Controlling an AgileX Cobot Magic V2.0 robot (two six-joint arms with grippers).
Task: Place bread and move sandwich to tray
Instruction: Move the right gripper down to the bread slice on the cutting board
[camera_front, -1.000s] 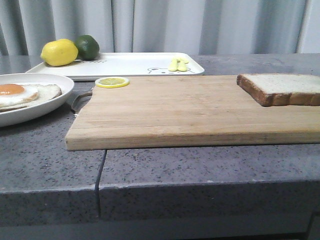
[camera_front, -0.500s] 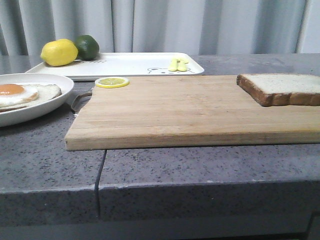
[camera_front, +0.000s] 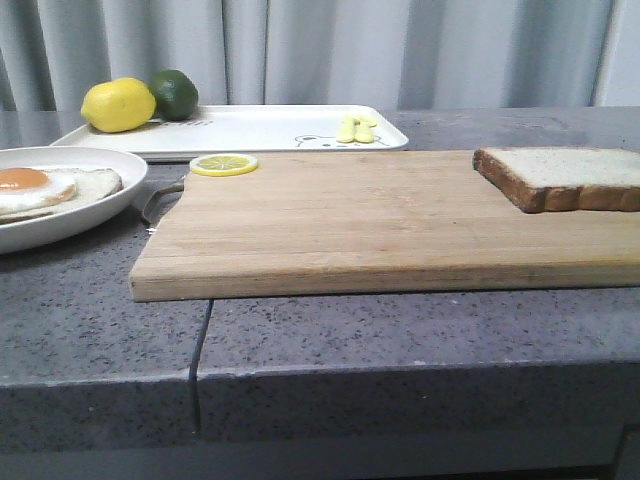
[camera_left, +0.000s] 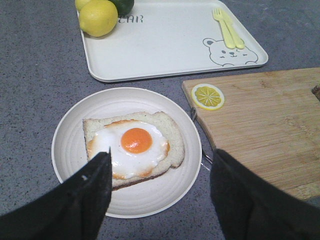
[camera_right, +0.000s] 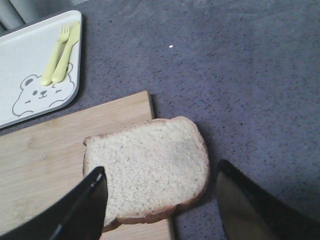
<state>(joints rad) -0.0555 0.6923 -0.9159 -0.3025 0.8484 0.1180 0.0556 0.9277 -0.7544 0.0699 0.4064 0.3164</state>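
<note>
Above the bread (camera_right: 147, 167) at the cutting board's (camera_front: 370, 220) right end hangs the right gripper (camera_right: 160, 210), jaws apart, while the spread left gripper (camera_left: 160, 195) hovers over the plated sandwich (camera_left: 134, 146), tray (camera_front: 270, 128) upper left.

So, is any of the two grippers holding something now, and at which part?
Nothing is held. The left gripper is open above the sandwich; the right gripper is open above the bread.
</note>
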